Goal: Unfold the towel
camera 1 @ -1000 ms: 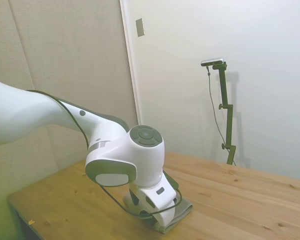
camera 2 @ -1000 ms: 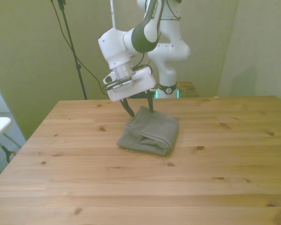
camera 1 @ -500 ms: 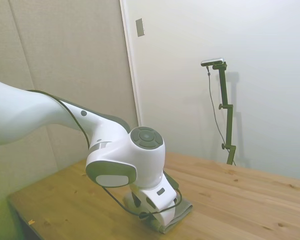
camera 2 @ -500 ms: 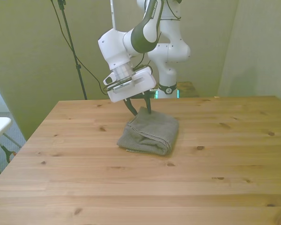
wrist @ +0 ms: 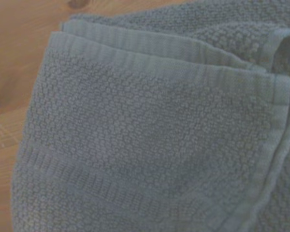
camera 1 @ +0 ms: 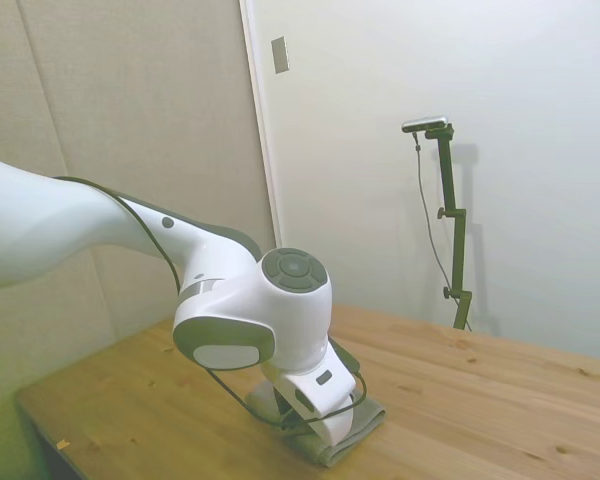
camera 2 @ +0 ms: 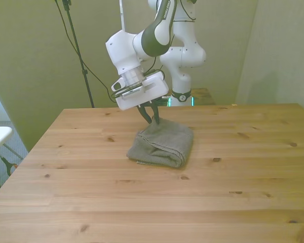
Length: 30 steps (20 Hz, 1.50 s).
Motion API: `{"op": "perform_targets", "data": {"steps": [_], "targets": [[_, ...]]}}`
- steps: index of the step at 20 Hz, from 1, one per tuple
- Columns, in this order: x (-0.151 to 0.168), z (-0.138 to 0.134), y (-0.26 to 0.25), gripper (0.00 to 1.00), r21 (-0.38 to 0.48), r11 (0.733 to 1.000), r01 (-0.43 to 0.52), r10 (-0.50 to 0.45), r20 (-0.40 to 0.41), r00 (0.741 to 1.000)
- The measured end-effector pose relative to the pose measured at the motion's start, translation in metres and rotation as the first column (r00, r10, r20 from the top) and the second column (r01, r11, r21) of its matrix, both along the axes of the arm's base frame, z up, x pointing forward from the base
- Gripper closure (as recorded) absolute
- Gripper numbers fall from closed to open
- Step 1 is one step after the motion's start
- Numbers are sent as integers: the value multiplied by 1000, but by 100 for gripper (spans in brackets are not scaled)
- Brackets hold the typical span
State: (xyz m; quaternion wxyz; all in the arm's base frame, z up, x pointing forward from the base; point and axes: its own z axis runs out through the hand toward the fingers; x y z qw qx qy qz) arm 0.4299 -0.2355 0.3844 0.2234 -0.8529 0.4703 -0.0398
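Observation:
The grey-green towel [camera 2: 164,143] lies folded into a thick pad near the middle of the wooden table [camera 2: 142,202]. My gripper [camera 2: 153,120] points down at the towel's far corner, on the front view's left side of the pad, and its fingers are pinched together on the cloth there. In the side view the wrist housing hides the fingers, and the towel shows on both sides of it. The wrist view is filled with the towel's [wrist: 150,135] nubby weave, a ribbed hem and stacked folded layers.
Bare wood surrounds the towel on every side in the front view. In the side view the table [camera 1: 480,400] edge at the picture's left lies close under the arm. A strip of table [wrist: 14,72] shows beside the cloth in the wrist view.
The fingers stood open astride the towel's far corner one second ago. They have since closed step by step onto the cloth. The towel has not moved.

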Motion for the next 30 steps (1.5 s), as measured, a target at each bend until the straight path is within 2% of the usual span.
{"op": "perform_targets", "data": {"steps": [6,11,17,21,29,30], "targets": [[21,44,20,100,-25,998,-51,52,66,996],[39,85,72,100,-48,993,-105,110,116,987],[61,109,136,100,-87,979,-183,194,136,972],[69,111,169,100,-111,969,-223,237,135,962],[85,85,212,100,-130,950,-283,298,117,947],[87,82,219,0,-132,947,-293,308,115,944]]}}
